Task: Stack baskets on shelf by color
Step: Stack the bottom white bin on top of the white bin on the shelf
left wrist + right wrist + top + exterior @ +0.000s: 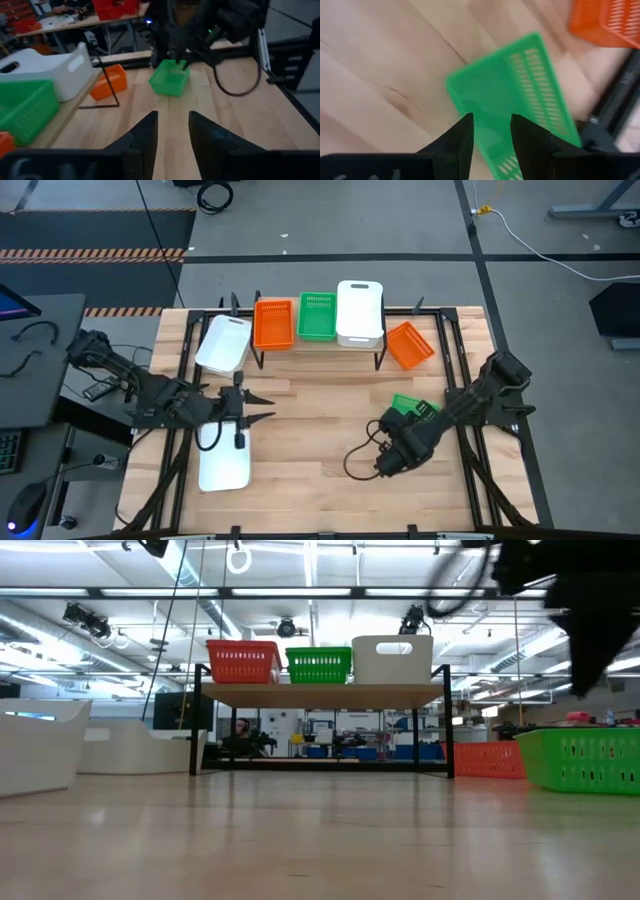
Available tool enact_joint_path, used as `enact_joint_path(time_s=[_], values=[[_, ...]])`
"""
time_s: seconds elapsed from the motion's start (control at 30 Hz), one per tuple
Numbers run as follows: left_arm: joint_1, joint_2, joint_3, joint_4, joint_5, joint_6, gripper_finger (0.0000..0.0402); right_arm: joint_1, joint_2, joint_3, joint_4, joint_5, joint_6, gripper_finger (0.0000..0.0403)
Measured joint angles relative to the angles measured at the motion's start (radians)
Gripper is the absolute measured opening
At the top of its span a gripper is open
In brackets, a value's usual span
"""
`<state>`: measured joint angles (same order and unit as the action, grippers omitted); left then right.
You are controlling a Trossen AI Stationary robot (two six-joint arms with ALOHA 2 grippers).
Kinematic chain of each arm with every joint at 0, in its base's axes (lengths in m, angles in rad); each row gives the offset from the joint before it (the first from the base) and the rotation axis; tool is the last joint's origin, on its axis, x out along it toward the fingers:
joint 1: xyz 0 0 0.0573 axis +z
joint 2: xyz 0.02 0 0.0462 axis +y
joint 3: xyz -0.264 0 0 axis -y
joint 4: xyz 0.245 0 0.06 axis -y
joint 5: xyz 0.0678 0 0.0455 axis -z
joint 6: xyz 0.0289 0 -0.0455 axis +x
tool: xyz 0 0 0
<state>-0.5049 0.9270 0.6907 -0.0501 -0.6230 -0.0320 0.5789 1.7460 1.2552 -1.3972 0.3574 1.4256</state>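
The table (330, 430) spreads wide under both my claws, and the shelf (310, 348) stands across its far side, well ahead of them. On the shelf sit a white basket (360, 312), a green basket (318, 317) and an orange basket (273, 324) in a row. Another white basket (224, 344) leans at the shelf's left end, ahead of my left claw (268, 406), and a third white one (223, 460) lies just behind that claw. My left claw hovers released, its fingers (145, 137) parted over bare wood. My right claw (490, 132) hangs directly above a loose green basket (515, 95), fingers apart and gripping nothing. An orange basket (411, 345) lies beyond it, at the shelf's right end.
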Motion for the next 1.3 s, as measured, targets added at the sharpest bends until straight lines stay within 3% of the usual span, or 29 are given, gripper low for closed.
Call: enact_joint_path(time_s=[0.2, 0.57, 0.77, 1.0, 1.3], values=[[-0.025, -0.058, 0.0, -0.043, -0.002, -0.004, 0.0117, -0.08, -0.033, 0.001, 0.16, -0.031, -0.095, 0.0134], [-0.097, -0.138, 0.0, -0.157, -0.02, -0.071, 0.0117, -0.149, -0.045, 0.001, 0.172, -0.137, -0.187, 0.0134], [-0.101, -0.153, 0.0, -0.157, -0.021, -0.081, 0.0117, -0.154, -0.061, 0.001, 0.195, -0.099, -0.173, 0.0134], [-0.102, -0.157, 0.0, -0.188, 0.044, -0.047, 0.0117, -0.186, -0.063, 0.001, 0.216, -0.12, -0.181, 0.0134], [-0.097, -0.163, 0.001, -0.185, 0.042, -0.003, 0.0117, -0.199, -0.063, 0.001, 0.232, -0.132, -0.178, 0.0134]])
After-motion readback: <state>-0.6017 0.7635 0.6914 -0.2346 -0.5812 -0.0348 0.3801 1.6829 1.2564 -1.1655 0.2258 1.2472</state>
